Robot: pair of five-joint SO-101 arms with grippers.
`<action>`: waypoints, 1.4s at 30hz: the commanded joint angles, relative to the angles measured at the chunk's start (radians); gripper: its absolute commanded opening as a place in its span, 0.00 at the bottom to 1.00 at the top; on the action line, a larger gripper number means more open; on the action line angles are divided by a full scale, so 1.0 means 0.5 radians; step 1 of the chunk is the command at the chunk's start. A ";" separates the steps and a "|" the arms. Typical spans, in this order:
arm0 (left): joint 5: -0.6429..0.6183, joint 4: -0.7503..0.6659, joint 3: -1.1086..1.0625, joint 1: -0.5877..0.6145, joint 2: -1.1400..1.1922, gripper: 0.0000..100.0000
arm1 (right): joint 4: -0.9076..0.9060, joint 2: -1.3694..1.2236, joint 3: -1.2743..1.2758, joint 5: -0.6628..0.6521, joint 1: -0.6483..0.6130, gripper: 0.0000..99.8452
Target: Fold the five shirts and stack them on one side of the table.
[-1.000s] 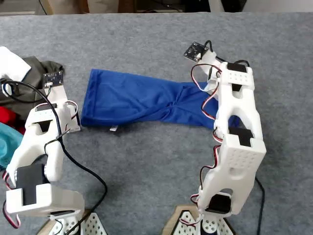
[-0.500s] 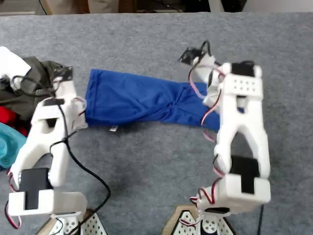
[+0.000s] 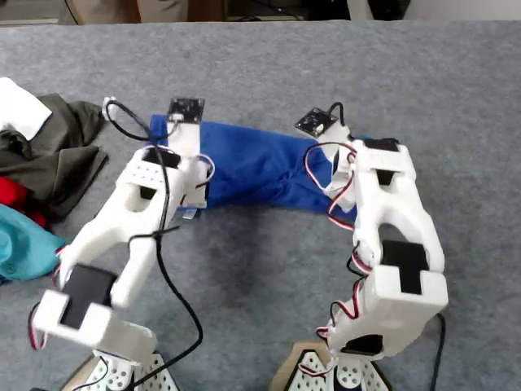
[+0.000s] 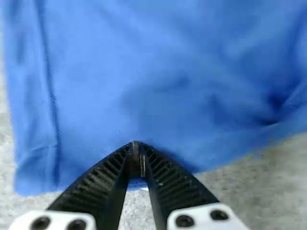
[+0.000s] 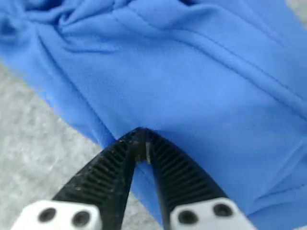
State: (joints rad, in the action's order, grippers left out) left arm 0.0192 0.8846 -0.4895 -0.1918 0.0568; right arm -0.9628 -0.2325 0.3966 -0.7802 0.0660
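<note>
A blue shirt lies spread across the middle of the grey table, bunched into a twist near its centre. My left gripper is over the shirt's left part by its near edge, beside a small white tag. In the left wrist view the gripper is shut, tips resting on the blue shirt. My right gripper stands over the shirt's right part. In the right wrist view this gripper is shut too, tips on the shirt close to its edge. Both arms hide parts of the shirt.
A heap of other clothes lies at the left edge: a white piece, a dark olive one, a red one and a teal one. Bare grey table runs in front of the shirt and behind it.
My left arm has swung right, from beside the shirt's left edge to above the shirt. My right arm has shifted slightly left and nearer. The shirt has stayed in the middle of the table.
</note>
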 commanded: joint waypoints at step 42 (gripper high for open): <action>0.807 0.384 -0.021 0.190 0.084 0.02 | -0.473 -0.361 -0.882 -0.046 0.094 0.00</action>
State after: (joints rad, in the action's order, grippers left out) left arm 0.4242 1.0380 -0.5002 -0.1151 0.1243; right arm -1.1485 -0.3874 0.0959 -0.8370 0.1320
